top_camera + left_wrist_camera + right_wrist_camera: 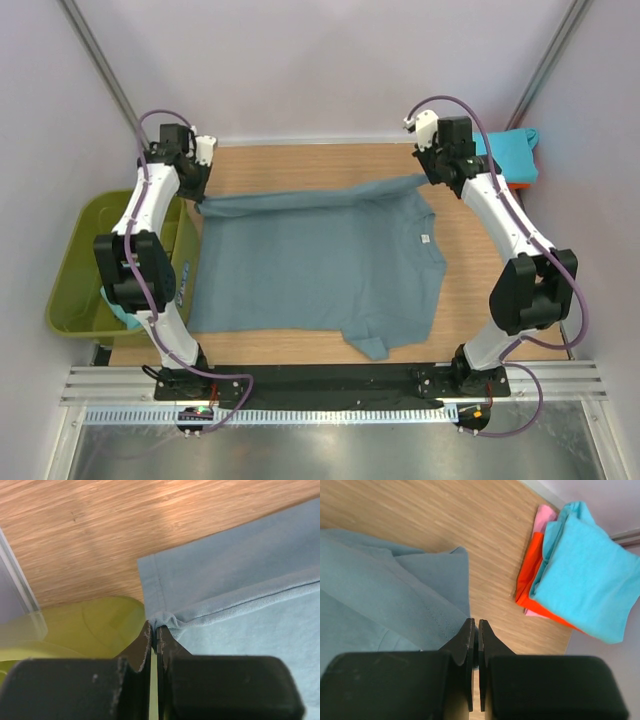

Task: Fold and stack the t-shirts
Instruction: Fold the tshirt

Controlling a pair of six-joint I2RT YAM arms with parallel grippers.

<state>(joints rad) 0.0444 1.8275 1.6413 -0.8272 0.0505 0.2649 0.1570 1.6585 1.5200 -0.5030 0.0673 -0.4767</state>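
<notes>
Along the far edge, left jaws and right jaws clench the shirt corners; thin left pinch beside the tub may slip, skewing the fold

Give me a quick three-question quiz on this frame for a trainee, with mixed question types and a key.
1. True or false: the left gripper and the right gripper are both shut on the blue-grey t-shirt.
2. Which colour tops the folded stack at the far right corner of the table? A pink, B orange, C turquoise.
3. In a few words: what stands off the table's edge on the left arm's side?

Key: 1 true; 2 C; 3 the olive-green tub.
</notes>
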